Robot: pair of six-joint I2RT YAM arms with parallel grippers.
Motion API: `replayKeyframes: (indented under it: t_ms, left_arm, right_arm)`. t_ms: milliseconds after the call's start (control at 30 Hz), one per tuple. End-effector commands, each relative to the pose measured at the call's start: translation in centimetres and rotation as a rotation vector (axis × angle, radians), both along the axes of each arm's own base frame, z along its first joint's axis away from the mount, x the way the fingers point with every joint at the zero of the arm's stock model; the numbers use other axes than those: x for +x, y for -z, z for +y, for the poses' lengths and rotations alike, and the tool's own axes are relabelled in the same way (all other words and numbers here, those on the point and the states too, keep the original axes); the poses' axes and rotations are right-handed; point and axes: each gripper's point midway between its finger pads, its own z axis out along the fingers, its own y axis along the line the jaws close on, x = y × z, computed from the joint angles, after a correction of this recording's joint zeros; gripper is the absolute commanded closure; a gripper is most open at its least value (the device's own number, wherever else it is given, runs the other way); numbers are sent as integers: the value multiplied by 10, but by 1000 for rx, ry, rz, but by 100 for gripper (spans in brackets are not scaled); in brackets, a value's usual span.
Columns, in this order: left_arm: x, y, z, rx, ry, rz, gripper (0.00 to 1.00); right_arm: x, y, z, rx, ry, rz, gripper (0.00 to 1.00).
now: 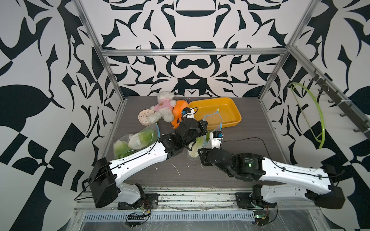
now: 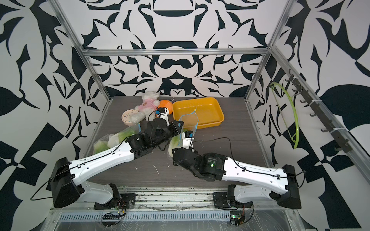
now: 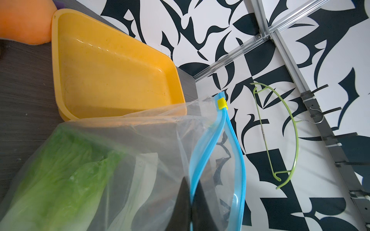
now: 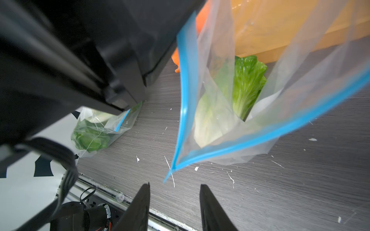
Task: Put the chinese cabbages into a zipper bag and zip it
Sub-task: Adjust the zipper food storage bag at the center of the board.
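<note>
Left gripper pinches the zipper bag by its blue rim. Right gripper, jaws partly apart and empty, has the bag's corner at twelve o'clock.

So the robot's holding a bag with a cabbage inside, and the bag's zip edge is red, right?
No, the zip edge is blue, not red; the left wrist view shows it. The left gripper does hold the bag with a cabbage inside.

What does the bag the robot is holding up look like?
The zipper bag is clear, floppy plastic with a blue zip rim and a yellow slider at one end. Its mouth gapes open. A green-and-white cabbage lies inside. The left gripper pinches the rim, holding it up; its bottom seems to rest on the table.
</note>
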Motion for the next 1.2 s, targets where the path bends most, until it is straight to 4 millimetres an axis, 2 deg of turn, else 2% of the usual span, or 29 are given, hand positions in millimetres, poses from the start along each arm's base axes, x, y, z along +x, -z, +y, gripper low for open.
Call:
replayKeyframes:
  t_ms: [0, 267, 467, 733, 933, 1033, 1167]
  left_arm:
    - [-1, -3, 2, -27, -4, -7, 100]
    - [-1, -4, 3, -39, -8, -9, 100]
    - [-1, -5, 4, -38, -8, -10, 100]
    - [-1, -3, 4, -35, -9, -10, 100]
    - [2, -4, 10, -28, -25, -12, 100]
    - [3, -10, 17, -23, -32, -29, 75]
    - [5, -23, 32, -13, -37, -73, 67]
  right_arm:
    - [14, -16, 2, 47, 53, -41, 58]
    - [33, -16, -7, 49, 101, -51, 65]
    - [40, -15, -20, 27, 128, -53, 78]
    - [43, -13, -26, 14, 125, -49, 100]
    - [42, -20, -31, -13, 99, -68, 100]
    - [43, -28, -32, -42, 65, -84, 100]
    - [46, -40, -38, -96, 20, -99, 100]
